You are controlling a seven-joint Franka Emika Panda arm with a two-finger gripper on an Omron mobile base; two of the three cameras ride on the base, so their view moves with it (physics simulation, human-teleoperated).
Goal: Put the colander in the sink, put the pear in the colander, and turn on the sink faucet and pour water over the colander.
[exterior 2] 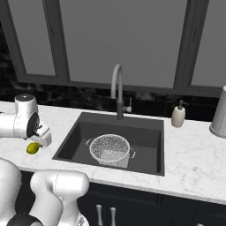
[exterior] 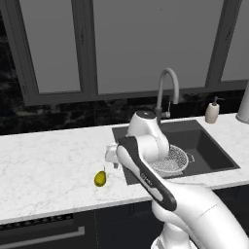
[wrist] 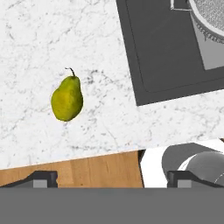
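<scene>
The yellow-green pear [exterior: 100, 178] [exterior 2: 32, 148] [wrist: 67, 98] lies on the white marble counter, left of the sink and near the front edge. My gripper [wrist: 111, 179] [exterior: 113, 158] hovers above the counter between the pear and the sink, open, with nothing between its widely spread fingertips. The pear sits up and to the left of them in the hand view. The silvery perforated colander [exterior: 170, 160] [exterior 2: 110, 149] [wrist: 212, 17] stands upright in the dark grey sink [exterior: 209, 146] [exterior 2: 145, 132] [wrist: 162, 48]. The grey gooseneck faucet [exterior: 165, 87] [exterior 2: 117, 88] rises behind the basin; no water shows.
A beige soap dispenser [exterior: 212, 111] [exterior 2: 178, 114] stands at the sink's back right, and a grey cylinder [exterior: 244, 104] [exterior 2: 219, 112] stands further right. Dark-framed windows and a black backsplash run behind the counter. Wood floor shows below the counter edge in the hand view.
</scene>
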